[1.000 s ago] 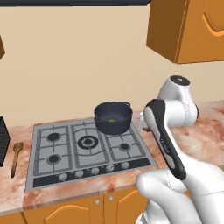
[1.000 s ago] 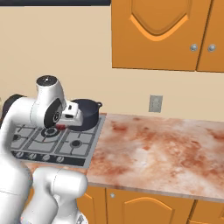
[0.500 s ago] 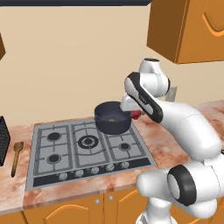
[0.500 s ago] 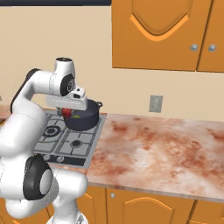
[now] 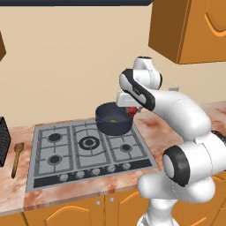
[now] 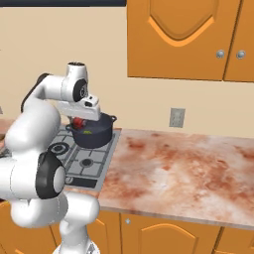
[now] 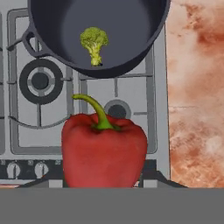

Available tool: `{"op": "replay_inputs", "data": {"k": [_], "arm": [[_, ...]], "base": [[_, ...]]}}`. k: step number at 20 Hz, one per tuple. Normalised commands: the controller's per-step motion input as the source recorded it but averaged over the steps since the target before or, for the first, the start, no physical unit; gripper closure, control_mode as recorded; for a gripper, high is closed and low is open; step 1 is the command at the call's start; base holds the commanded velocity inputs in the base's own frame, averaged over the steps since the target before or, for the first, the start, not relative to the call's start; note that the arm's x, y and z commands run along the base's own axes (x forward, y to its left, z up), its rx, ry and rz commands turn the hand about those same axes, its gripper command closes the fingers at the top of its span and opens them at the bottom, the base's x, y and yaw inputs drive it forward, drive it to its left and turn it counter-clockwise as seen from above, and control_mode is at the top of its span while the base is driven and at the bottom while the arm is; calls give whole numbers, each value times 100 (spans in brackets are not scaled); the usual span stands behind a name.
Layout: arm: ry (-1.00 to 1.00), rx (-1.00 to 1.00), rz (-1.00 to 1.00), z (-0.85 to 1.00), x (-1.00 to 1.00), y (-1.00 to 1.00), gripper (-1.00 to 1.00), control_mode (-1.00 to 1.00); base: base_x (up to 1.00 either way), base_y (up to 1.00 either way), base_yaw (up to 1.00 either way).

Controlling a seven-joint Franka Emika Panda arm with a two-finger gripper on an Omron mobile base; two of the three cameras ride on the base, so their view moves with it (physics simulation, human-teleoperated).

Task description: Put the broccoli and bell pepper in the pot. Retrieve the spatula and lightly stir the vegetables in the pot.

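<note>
Done: the broccoli (image 7: pixel 93 43) lay inside the pot (image 5: pixel 114 119).
Jaws: closed on the bell pepper (image 7: pixel 104 150), apparently just beside the pot rim.
Left: 1 drop, then the spatula (image 5: pixel 16 158) on the bench, and stirring.

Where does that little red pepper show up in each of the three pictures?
Left base view: the bell pepper sits under the gripper, at the pot's right rim.
Right base view: it hangs at the pot's left rim.
Hand view: large, bottom centre, with the pot above.
Shared landmark: the broccoli inside the pot.
</note>
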Motion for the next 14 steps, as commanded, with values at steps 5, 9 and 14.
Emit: {"op": "replay_inputs", "data": {"k": [5, 9, 14], "arm": [[-1, 0, -21, -38, 61, 9, 100, -100], [-13, 0, -15, 0, 48, 23, 100, -100], [-16, 0, -10, -13, 37, 10, 100, -100]], "base": [[0, 0, 0], [0, 0, 0], [0, 0, 0]]}}
